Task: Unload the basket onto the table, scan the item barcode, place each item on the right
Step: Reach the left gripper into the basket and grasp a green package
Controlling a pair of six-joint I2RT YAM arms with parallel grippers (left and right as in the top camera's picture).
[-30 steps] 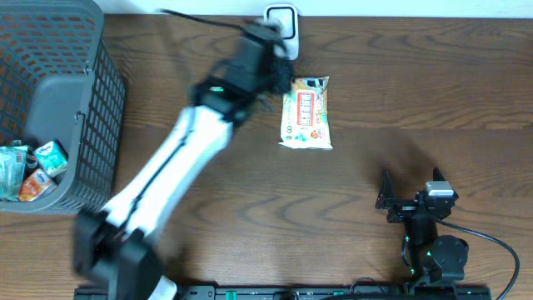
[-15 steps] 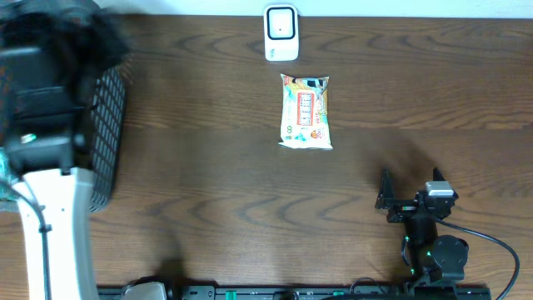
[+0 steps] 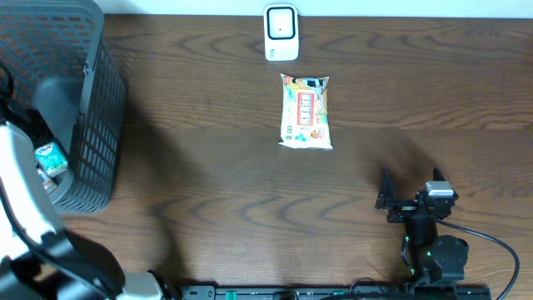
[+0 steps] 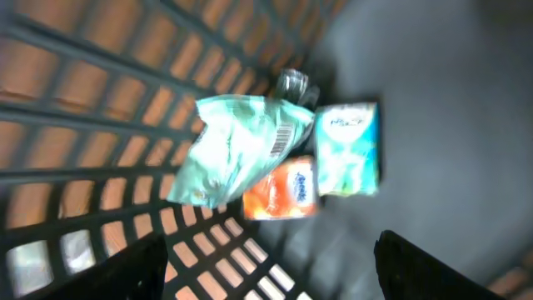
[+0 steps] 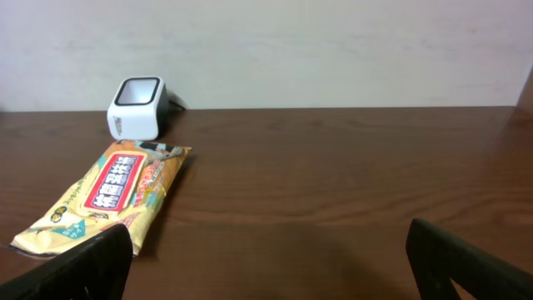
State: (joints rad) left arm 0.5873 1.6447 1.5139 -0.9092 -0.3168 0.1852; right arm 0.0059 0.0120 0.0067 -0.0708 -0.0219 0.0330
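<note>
- Left tool point(image 4: 271, 262) hangs open inside the basket point(image 4: 466, 100). Your two fingers sit at the lower corners of the left wrist view with nothing between them. What do you get from above?
- From overhead you can see only part of that tool. Your left arm point(image 3: 21, 200) shows, a white link running up the left edge and reaching into the basket. The wrist view, though blurred, gives you what overhead hides. You see a mint-green pouch point(image 4: 237, 150) with a barcode showing, which touches an orange packet point(image 4: 283, 190). A teal-and-white carton point(image 4: 350, 148) lies just beside them on the basket floor.
- And the item to scan?
- Your yellow wipes pack point(image 3: 306, 112) lies flat on the surface point(image 3: 208, 183), just in front of the scanner point(image 3: 281, 33) and not touching it. It has not moved in the last second. Your left arm has: a second ago it stretched across to the scanner, and now it is over the basket.
- Right side?
- Your right tool point(image 5: 266, 262) sits low near the front edge, fingers wide apart and empty. It faces the pack and the scanner, the same as a second ago.
</note>
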